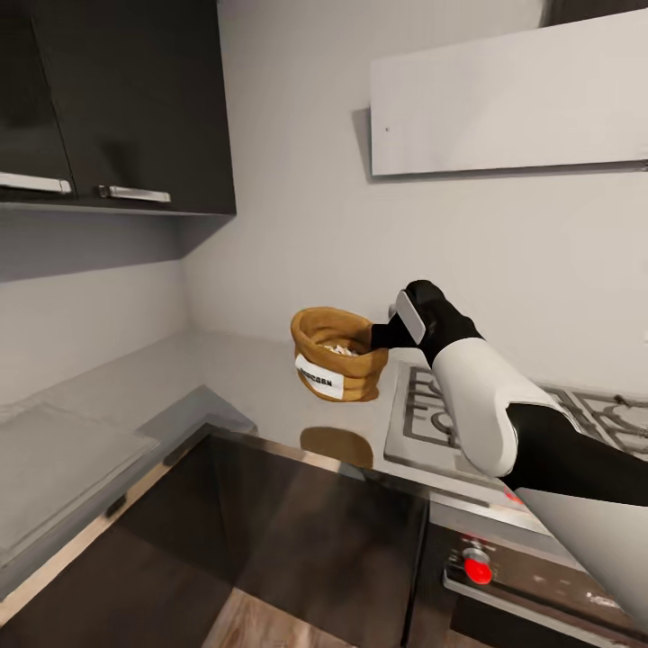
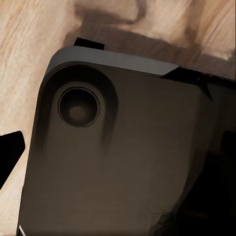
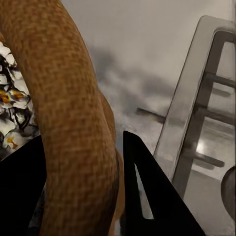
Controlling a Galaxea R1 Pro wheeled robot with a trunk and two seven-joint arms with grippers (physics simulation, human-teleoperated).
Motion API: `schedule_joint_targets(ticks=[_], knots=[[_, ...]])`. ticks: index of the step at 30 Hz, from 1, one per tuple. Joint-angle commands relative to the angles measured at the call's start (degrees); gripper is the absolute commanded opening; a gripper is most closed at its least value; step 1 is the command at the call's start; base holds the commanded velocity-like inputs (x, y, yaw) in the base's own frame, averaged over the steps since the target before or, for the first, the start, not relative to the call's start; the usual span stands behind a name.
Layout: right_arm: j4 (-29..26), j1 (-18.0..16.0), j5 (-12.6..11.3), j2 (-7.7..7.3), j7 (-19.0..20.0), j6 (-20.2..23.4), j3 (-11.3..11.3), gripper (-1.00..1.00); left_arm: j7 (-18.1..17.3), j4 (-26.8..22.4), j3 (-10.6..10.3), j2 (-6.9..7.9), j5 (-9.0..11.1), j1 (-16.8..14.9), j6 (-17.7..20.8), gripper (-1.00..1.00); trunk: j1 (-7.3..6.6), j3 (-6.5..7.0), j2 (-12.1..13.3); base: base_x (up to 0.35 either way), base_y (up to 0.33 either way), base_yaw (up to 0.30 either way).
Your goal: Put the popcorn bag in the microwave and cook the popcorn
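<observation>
Right gripper [image 3: 81, 187]: fingers [image 3: 147, 196] clamped on the rolled rim of the bag [image 1: 337, 353], one inside, one outside. White popcorn visible inside, so already cooked. Bag hangs clear above the countertop [image 1: 252, 378], its shadow on the metal beneath, just beside the hob [image 1: 432, 414]. White hood [image 1: 504, 99] on the wall above. Dark cabinets [image 1: 135, 99] upper left. Left wrist view: dark robot body [image 2: 118, 157] over wood floor [image 2: 29, 44]; left fingers' state cannot be told.
</observation>
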Motion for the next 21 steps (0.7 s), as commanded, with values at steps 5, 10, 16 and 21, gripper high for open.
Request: schedule_joint_targets(ticks=[5,10,16,21], knots=[[-0.06,-0.04,0.18,0.09,-0.19,0.17,-0.40,-1.00,0.05,-0.03,-0.02,-0.01,0.26,-0.01,-0.17,1.00,-0.04,-0.06,-0.04,-0.346,0.000,0.000],[-0.04,-0.04,0.17,0.09,-0.19,0.17,-0.35,-1.00,0.10,-0.03,-0.02,-0.01,0.27,-0.01,-0.16,1.00,-0.04,-0.06,-0.04,-0.346,0.000,0.000],[0.03,-0.06,0.13,0.09,-0.19,0.17,-0.32,-1.00,0.12,-0.03,-0.02,-0.01,0.27,-0.01,-0.18,1.00,-0.04,-0.06,-0.04,-0.346,0.000,0.000],[0.03,-0.04,0.13,0.09,-0.19,0.17,-0.31,-1.00,0.11,-0.03,-0.02,-0.01,0.27,-0.01,-0.14,1.00,-0.04,-0.06,-0.04,-0.346,0.000,0.000]])
